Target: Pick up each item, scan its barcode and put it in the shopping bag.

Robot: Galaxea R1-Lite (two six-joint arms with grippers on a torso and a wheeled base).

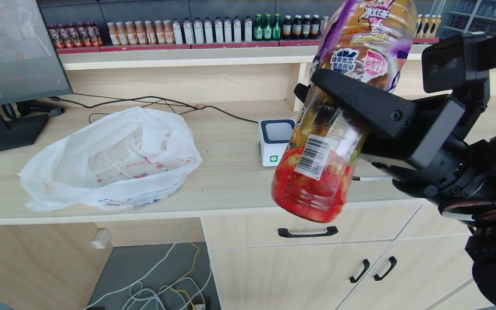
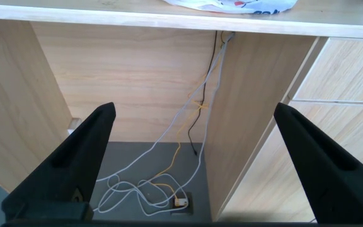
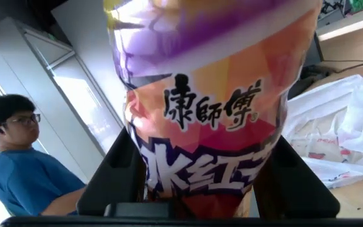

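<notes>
Now your right gripper (image 1: 342, 103) clamps a tilted drink bottle (image 1: 317, 181), barcode (image 1: 312, 157) apparently facing away from the scanner (image 1: 276, 137), so turn it toward the window; left gripper (image 2: 191, 164) hangs wide.

Left gripper (image 2: 194, 108) spread wide, low before the counter (image 2: 106, 16).
Cables (image 2: 214, 60) hang under the counter; the shopping bag (image 2: 232, 5) lies on it.

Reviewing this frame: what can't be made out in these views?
Cap of the bottle: head view, cut off by the top edge.
Right side of the scanner: head view, behind the bottle.
Inside of the bag: head view, hidden by crumpled folds.
Most of the bag: left wrist view, cut off by top edge.
</notes>
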